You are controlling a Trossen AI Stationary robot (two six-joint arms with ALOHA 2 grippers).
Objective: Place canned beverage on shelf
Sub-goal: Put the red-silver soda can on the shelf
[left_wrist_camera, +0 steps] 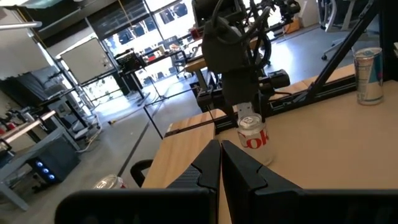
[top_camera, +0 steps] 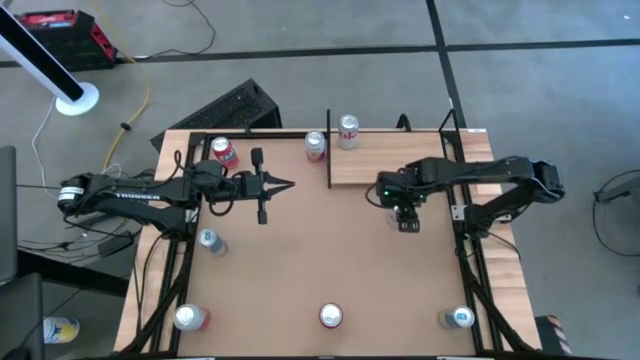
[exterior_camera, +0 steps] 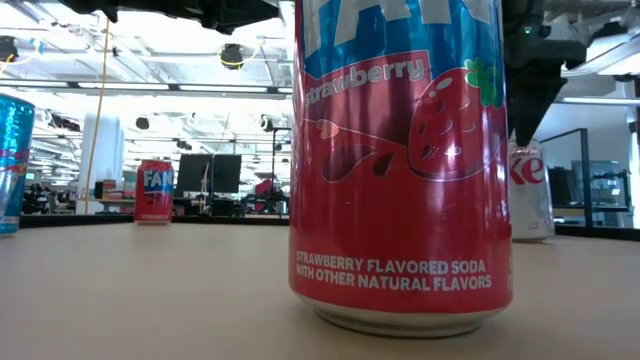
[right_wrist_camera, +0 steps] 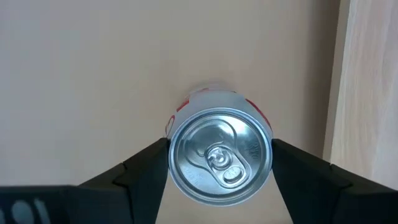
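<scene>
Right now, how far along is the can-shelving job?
Done: one can stands on the shelf. In hand: right claw straddles a Diet Coke can on the tabletop, fingers at its sides. Left: lift it onto the shelf. Left claw waits shut.

grey floor (top_camera: pixel 300 30), bright office, monitors (exterior_camera: pixel 210 172)
</scene>
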